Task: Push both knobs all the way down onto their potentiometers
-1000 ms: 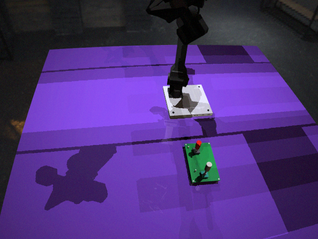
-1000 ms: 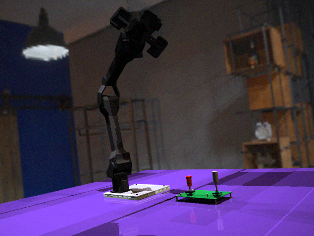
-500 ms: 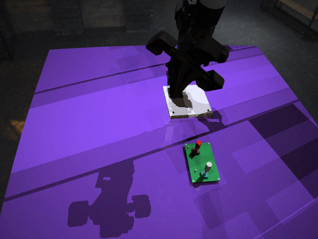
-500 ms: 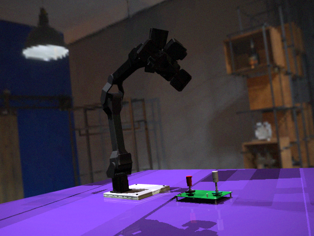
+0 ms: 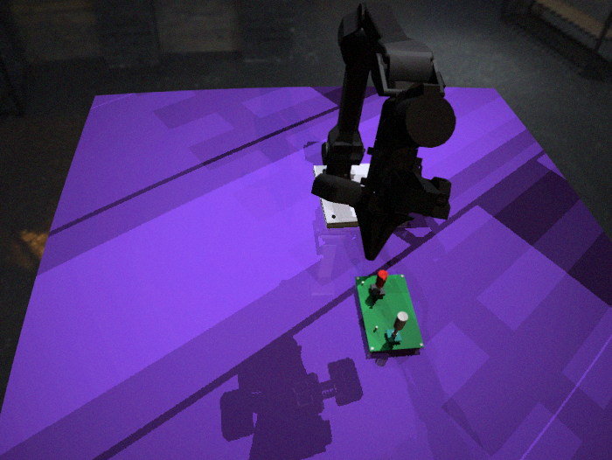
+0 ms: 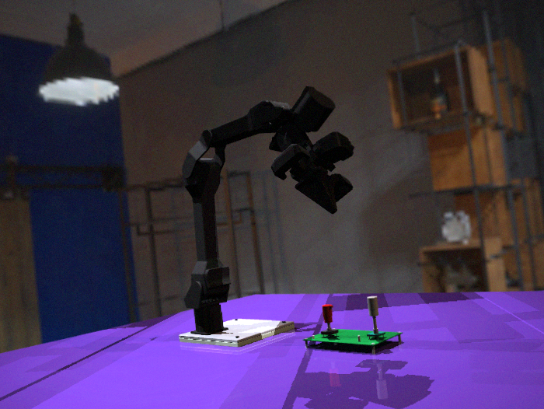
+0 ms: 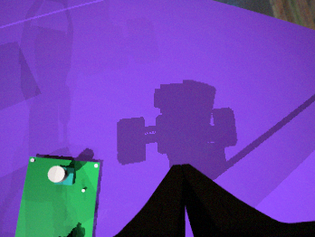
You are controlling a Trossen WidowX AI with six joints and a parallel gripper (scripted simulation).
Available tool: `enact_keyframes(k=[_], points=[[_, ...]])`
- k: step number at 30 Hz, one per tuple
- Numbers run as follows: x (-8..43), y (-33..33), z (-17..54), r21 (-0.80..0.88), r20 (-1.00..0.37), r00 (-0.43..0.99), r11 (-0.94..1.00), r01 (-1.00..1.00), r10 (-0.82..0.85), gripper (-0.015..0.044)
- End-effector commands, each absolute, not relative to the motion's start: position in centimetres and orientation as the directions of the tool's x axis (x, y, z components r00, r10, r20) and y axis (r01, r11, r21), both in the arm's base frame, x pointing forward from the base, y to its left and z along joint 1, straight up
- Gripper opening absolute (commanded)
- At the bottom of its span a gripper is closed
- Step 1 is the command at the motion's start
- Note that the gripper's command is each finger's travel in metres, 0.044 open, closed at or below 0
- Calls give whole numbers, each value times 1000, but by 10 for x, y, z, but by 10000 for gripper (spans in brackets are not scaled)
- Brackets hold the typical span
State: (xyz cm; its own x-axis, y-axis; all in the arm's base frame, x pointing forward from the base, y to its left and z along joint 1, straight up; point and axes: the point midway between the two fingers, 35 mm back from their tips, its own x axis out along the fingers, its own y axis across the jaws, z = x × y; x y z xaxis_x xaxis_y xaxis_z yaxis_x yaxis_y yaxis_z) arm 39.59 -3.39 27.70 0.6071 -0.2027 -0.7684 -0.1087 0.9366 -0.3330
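Note:
The green circuit board (image 5: pixel 391 311) (image 6: pixel 351 337) (image 7: pixel 41 203) stands on short legs on the table. A red knob (image 5: pixel 381 277) (image 6: pixel 327 312) sits high on the shaft of a dark potentiometer (image 5: pixel 377 291) near the board's end closer to the arm base. A white knob (image 5: pixel 400 319) (image 6: pixel 372 306) (image 7: pixel 57 174) sits high on the shaft of a teal potentiometer (image 5: pixel 392 337) (image 7: pixel 69 177) near the other end. Bare shaft shows below both knobs. My gripper (image 5: pixel 370 258) (image 6: pixel 333 211) (image 7: pixel 181 172) is shut and empty, pointing down, well above the board's height. The red knob is not visible in the wrist view.
The white base plate (image 5: pixel 338 212) (image 6: pixel 237 340) carries the arm and lies beyond the board in the top view. A small thin post (image 5: pixel 375 329) (image 6: pixel 359 337) (image 7: pixel 83 190) stands on the board near the teal potentiometer. The arm casts shadows on the purple table (image 5: pixel 198 237).

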Motion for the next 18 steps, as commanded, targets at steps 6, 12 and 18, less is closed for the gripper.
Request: enact_keyframes(k=[6,12,18], points=[[371,-1,211,-163,-921,379,974,-158,-92,0],[348,18,177,-70,-978,207,987,-148,-38,0],[323,33,153,-7,-999,47,993,-116,-1,0]])
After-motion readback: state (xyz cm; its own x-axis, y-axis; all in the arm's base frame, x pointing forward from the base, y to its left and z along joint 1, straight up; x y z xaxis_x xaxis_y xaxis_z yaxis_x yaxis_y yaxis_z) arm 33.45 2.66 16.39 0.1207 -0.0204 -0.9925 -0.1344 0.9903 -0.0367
